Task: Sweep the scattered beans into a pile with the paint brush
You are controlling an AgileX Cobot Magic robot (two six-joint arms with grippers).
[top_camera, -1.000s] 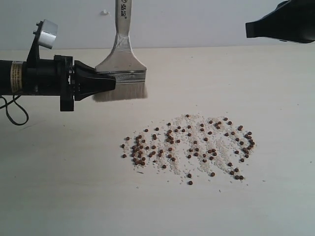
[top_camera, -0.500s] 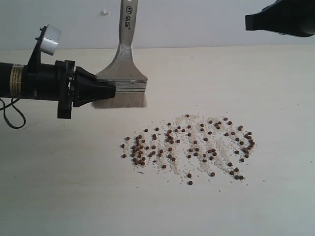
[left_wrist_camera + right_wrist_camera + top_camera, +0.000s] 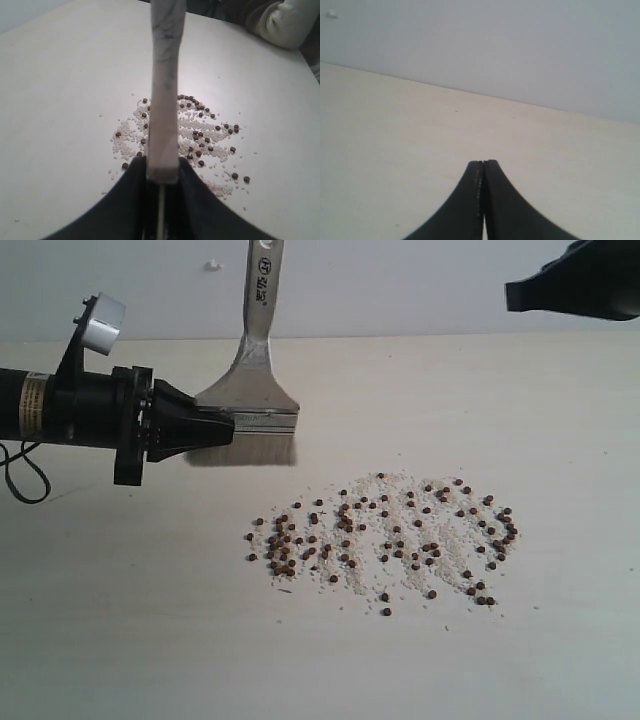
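The paint brush (image 3: 252,380) stands upright, bristles down well above the table, its silver ferrule and off-white bristles left of and behind the beans. My left gripper (image 3: 228,426) is shut on the ferrule from the left. In the left wrist view the brush (image 3: 164,100) runs edge-on out from between the black fingers (image 3: 131,190), with my left gripper (image 3: 161,172) clamped on it. The beans (image 3: 385,540) lie scattered among white crumbs in a wide patch at the table's middle; the same beans (image 3: 200,135) show beyond the brush. My right gripper (image 3: 483,163) is shut and empty, raised at the upper right (image 3: 515,295).
The pale table (image 3: 120,620) spreads bare to the left and front of the bean patch. A grey wall (image 3: 420,280) rises behind the table. A person's sleeve (image 3: 285,22) lies at the table's far side in the left wrist view.
The left gripper and the brush have sunk slightly and tilted a little. The right gripper edged to the right. The beans have not moved.
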